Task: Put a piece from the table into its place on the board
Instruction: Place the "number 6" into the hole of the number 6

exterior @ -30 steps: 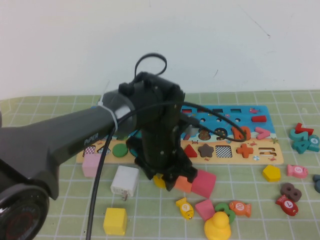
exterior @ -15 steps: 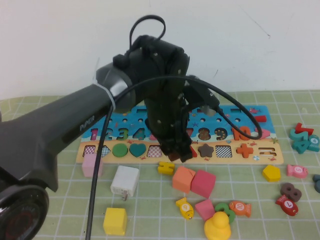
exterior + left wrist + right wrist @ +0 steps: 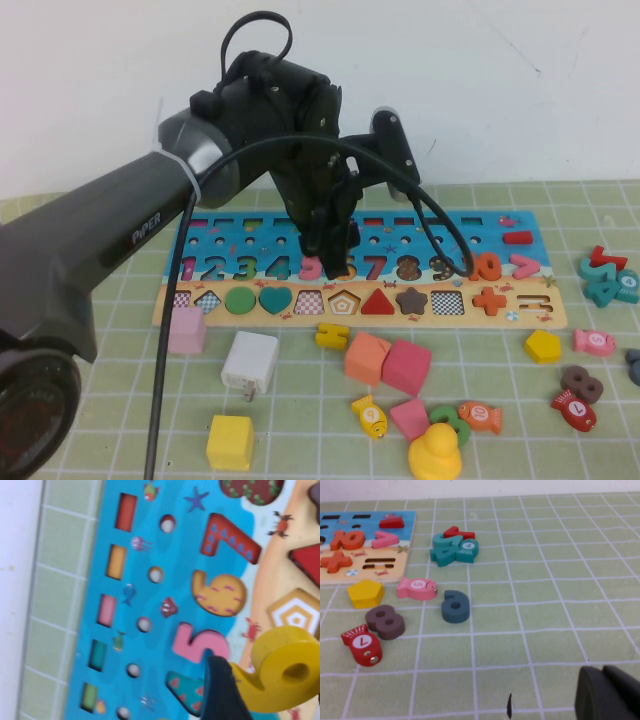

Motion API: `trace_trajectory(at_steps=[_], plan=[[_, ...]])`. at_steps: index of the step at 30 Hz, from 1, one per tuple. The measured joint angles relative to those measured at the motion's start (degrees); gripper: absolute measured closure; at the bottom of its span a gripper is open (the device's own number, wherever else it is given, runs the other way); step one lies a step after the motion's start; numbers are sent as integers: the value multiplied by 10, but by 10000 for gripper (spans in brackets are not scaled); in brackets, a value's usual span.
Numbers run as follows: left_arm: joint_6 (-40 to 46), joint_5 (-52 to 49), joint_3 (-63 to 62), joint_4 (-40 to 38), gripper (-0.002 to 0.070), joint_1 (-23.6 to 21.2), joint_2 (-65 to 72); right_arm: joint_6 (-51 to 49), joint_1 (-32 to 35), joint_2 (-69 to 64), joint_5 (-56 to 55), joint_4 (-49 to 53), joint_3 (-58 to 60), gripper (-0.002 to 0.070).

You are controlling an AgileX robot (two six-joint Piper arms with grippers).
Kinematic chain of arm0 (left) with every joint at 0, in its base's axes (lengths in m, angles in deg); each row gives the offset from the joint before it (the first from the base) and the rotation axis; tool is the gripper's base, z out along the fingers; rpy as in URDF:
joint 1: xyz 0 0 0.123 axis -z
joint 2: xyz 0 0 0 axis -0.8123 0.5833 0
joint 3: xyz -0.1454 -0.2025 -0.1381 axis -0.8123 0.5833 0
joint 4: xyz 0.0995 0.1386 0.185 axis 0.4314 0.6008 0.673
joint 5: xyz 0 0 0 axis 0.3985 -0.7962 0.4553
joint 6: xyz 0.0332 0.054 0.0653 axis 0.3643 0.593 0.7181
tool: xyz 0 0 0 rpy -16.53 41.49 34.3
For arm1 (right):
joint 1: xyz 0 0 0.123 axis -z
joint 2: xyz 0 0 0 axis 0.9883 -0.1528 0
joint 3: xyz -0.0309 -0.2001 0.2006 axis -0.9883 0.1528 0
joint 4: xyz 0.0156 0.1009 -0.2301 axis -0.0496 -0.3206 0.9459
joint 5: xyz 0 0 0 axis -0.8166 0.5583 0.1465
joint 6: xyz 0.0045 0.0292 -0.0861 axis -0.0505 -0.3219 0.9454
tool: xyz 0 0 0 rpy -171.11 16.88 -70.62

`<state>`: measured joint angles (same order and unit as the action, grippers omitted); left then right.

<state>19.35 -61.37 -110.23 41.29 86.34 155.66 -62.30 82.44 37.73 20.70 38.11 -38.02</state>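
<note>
Right now your left gripper (image 3: 330, 238) hangs over the number row of the board (image 3: 486, 265), near its middle. It is clamped on a yellow number piece (image 3: 280, 667), a rounded figure with a hole through it. The left wrist view shows the piece pinched at its edge beside one dark finger (image 3: 220, 692), clear of the board surface, not seated in any recess. Holding it by the edge leaves most of the outline free, which should help when you lower it into a cutout.

Below the piece, the pink 5 (image 3: 200, 642) already lies in its place, while an orange-yellow 6 (image 3: 220, 592) and the red 7 (image 3: 230, 537) are empty recesses. The recess you want is probably the 6. Judge the carry as done and the alignment as the step in hand: match the piece's turn to the recess before you descend, because a tilted or rotated piece will ride on the rim.

Your right gripper (image 3: 607, 692) sits over the table (image 3: 100, 400) at the right, well apart from the board. It is near a dark blue 6 (image 3: 455, 606) and a brown 8 (image 3: 385, 621). Whether it is open or closed you cannot tell, and it appears parked out of the left arm's way.
</note>
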Motion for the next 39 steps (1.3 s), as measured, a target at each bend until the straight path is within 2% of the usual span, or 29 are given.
trace_trajectory(at_steps=[13, 22, 28, 31, 33, 39], plan=[[7, 110, 0, 14, 325, -9, 2, 0, 0, 0, 0, 0, 0, 677], [19, 137, 0, 74, 325, -24, 48, 0, 0, 0, 0, 0, 0, 677], [34, 145, 0, 81, 325, -28, 70, 0, 0, 0, 0, 0, 0, 677], [69, 138, 0, 60, 325, -28, 71, 0, 0, 0, 0, 0, 0, 677], [106, 132, 0, 18, 325, -28, 71, 0, 0, 0, 0, 0, 0, 677], [310, 100, 0, -89, 325, -28, 72, 0, 0, 0, 0, 0, 0, 677]])
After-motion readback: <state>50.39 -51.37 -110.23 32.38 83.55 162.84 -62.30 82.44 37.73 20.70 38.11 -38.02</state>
